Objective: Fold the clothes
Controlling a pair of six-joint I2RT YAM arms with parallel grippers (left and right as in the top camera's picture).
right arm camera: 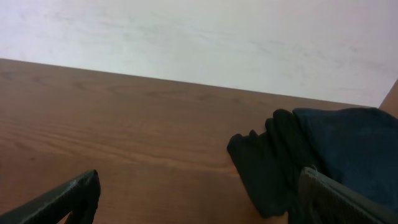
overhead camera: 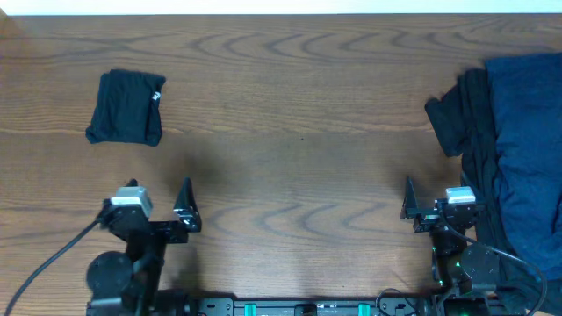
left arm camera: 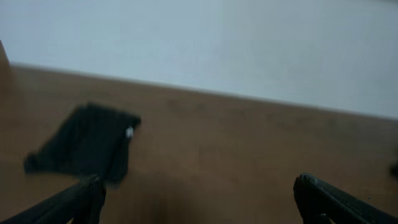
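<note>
The tabletop (overhead camera: 299, 167) is brown wood grain, bounded at its far edge by a plain white wall (right arm camera: 199, 37). The clothes occupy two positions. A folded black garment (overhead camera: 127, 107) lies flat at the far left, well apart from both arms. An unfolded pile of clothes (overhead camera: 522, 158) lies along the right edge and runs out of frame. The pile consists of a navy garment (overhead camera: 531, 132) on top of a black garment (overhead camera: 457, 118), with a black flap projecting toward the tabletop centre. The pile's long axis runs near-to-far along the right edge. The folded garment is a compact rectangle, long axis also near-to-far and slightly tilted, with a small white tag (overhead camera: 158, 95) at its far right corner. Handling judgement: the fabric is light, soft and limp, so it will sag and drag if lifted at a single point. Take hold at an exposed edge or corner; the projecting black flap is the most accessible point. The left tool (overhead camera: 158, 200) sits near the front edge, fingers spread wide, holding nothing. The right tool (overhead camera: 439, 206) sits just beside the pile, fingers likewise spread wide and empty.
</note>
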